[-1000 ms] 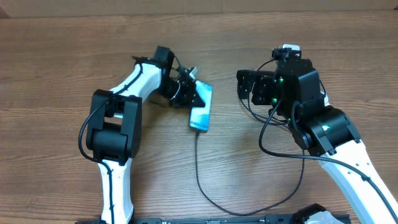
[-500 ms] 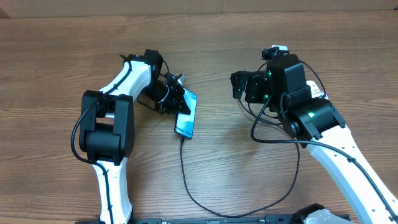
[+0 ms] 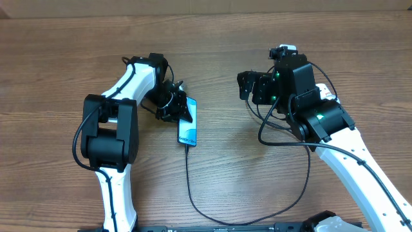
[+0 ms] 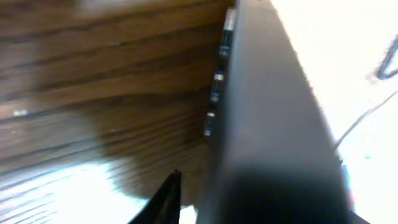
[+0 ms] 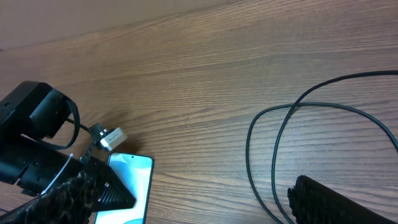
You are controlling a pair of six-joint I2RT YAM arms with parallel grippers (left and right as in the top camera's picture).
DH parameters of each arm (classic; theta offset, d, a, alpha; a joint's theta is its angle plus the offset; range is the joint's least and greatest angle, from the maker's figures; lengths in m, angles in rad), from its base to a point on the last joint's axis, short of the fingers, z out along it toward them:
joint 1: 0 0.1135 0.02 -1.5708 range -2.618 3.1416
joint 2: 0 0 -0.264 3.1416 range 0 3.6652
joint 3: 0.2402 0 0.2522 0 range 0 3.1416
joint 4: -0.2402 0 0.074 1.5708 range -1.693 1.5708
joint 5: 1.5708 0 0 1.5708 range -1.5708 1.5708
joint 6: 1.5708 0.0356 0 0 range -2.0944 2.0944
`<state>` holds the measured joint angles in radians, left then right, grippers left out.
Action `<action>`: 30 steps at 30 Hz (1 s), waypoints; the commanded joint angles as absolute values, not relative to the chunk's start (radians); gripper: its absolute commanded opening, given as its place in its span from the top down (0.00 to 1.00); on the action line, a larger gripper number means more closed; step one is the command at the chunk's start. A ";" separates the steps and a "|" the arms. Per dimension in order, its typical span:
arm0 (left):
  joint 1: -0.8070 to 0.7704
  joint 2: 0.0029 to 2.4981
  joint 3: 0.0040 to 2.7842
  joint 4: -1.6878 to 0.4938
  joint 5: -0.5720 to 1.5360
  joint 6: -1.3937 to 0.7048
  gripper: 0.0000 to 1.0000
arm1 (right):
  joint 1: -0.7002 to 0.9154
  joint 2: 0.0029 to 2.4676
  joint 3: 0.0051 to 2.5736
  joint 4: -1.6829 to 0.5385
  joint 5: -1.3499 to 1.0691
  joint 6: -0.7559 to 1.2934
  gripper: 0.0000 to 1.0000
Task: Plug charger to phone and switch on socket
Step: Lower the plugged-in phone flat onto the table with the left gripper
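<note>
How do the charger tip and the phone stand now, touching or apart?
Touching. In the overhead view the charger runs straight into the near end of the phone, with no gap showing between them.

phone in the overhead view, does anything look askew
Not really: the phone is about flat on the table; the left tool is at its upper end, with the charger plugged into its lower end.

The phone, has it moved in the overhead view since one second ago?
Yes. The phone shifted left and slightly away from the table's far edge.
</note>
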<state>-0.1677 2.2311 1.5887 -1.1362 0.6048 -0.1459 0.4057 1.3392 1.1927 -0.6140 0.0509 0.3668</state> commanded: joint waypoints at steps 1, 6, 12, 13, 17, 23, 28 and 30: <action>-0.157 2.257 1.566 -1.137 0.516 -0.172 0.76 | 0.403 1.338 1.204 -0.616 0.025 0.374 0.00; -0.157 2.257 1.566 -1.127 0.452 -0.173 0.73 | 0.403 1.338 1.204 -0.633 -0.059 0.374 0.00; -0.157 2.257 1.566 -1.092 0.434 -0.173 0.69 | 0.403 1.338 1.203 -0.630 -0.054 0.373 0.00; -0.157 2.257 1.566 -1.093 0.433 -0.173 0.69 | 0.403 1.338 1.203 -0.608 -0.054 0.373 0.00; -0.157 2.257 1.566 -1.087 0.433 -0.173 0.66 | 0.403 1.338 1.204 -0.537 -0.054 0.373 0.00; -0.157 2.257 1.566 -1.084 0.374 -0.173 0.49 | 0.403 1.338 1.203 -0.476 -0.054 0.373 0.00; -0.157 2.257 1.566 -1.084 0.362 -0.173 0.23 | 0.403 1.338 1.203 -0.471 -0.054 0.373 0.00; -0.157 2.257 1.566 -1.084 0.362 -0.174 0.22 | 0.403 1.338 1.203 -0.463 -0.050 0.373 0.00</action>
<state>-0.1684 2.2063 1.5913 -1.1023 0.5140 -0.1814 0.4057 1.3396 1.1923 -0.4786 -0.0486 0.3672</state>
